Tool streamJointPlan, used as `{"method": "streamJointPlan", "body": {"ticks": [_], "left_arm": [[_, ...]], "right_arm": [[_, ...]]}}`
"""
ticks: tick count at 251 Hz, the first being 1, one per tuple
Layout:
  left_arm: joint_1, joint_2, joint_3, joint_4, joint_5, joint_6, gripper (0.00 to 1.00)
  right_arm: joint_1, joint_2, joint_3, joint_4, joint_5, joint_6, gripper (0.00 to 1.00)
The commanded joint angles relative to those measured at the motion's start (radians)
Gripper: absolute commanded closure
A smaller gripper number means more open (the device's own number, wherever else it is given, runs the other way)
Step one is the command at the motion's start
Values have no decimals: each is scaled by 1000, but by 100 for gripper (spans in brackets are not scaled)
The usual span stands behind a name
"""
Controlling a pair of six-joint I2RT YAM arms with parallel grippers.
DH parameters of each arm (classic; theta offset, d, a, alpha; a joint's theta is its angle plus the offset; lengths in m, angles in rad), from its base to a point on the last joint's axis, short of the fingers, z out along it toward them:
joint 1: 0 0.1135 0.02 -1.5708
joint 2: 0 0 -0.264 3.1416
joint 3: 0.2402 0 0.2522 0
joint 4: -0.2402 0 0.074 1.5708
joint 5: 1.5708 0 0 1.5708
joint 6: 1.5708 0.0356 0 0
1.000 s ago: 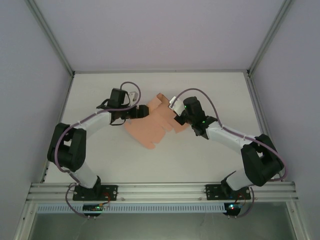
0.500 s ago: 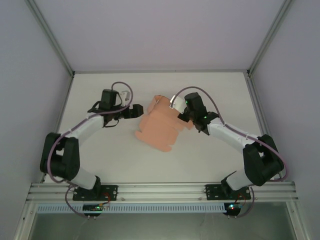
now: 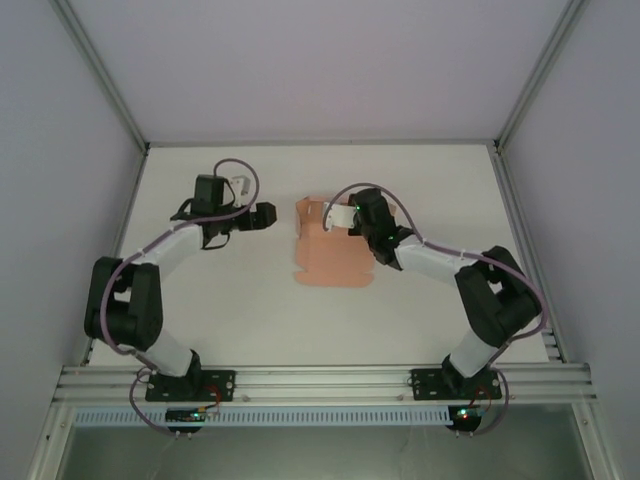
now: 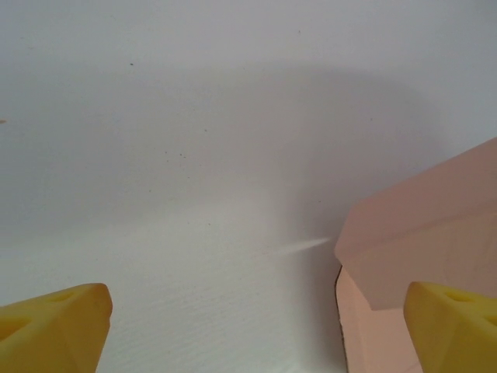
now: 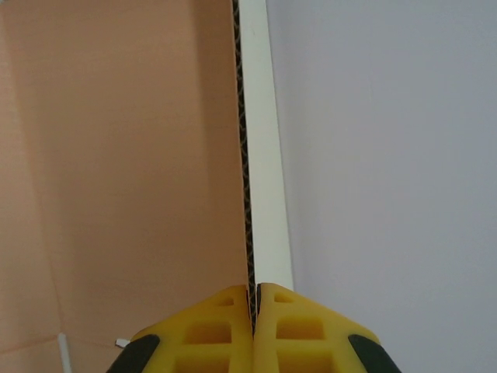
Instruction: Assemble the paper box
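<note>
The paper box (image 3: 330, 258) is a flat salmon-pink card sheet with flaps, lying mid-table, its upper edge lifted. My right gripper (image 3: 340, 220) pinches that upper right edge. In the right wrist view the yellow fingers (image 5: 210, 334) are shut on the card's thin edge at the right gripper (image 5: 253, 309), with the pink face of the paper box (image 5: 132, 155) to the left. My left gripper (image 3: 266, 217) hovers a short way left of the sheet, open and holding nothing. In the left wrist view the left gripper (image 4: 256, 334) spans bare table, and a raised flap of the paper box (image 4: 435, 233) rises behind the right fingertip (image 4: 454, 326).
The white table (image 3: 200, 300) is enclosed by pale walls with metal corner posts (image 3: 100, 75). An aluminium rail (image 3: 320, 382) carrying both arm bases runs along the near edge.
The sheet has swung round and shifted right with my right gripper, now lying squarer to the table. My left gripper has drawn back left, off the sheet's edge.
</note>
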Motion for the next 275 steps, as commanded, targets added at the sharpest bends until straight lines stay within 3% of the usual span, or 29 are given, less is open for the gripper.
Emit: {"method": "streamJointPlan", "body": {"ticks": [1, 52, 113, 192, 275], "left_arm": [[-29, 40, -10, 130, 45, 69, 8], [-108, 121, -30, 254, 28, 100, 20], [-152, 231, -11, 351, 51, 116, 30], [-225, 257, -32, 463, 24, 133, 43], [-249, 275, -68, 575, -57, 108, 49]], "right_arm": [[6, 37, -36, 169, 10, -117, 100], [20, 93, -89, 323, 22, -199, 100], [24, 117, -84, 283, 34, -158, 100], [40, 126, -90, 236, 69, -106, 100], [72, 147, -124, 262, 124, -99, 100]]}}
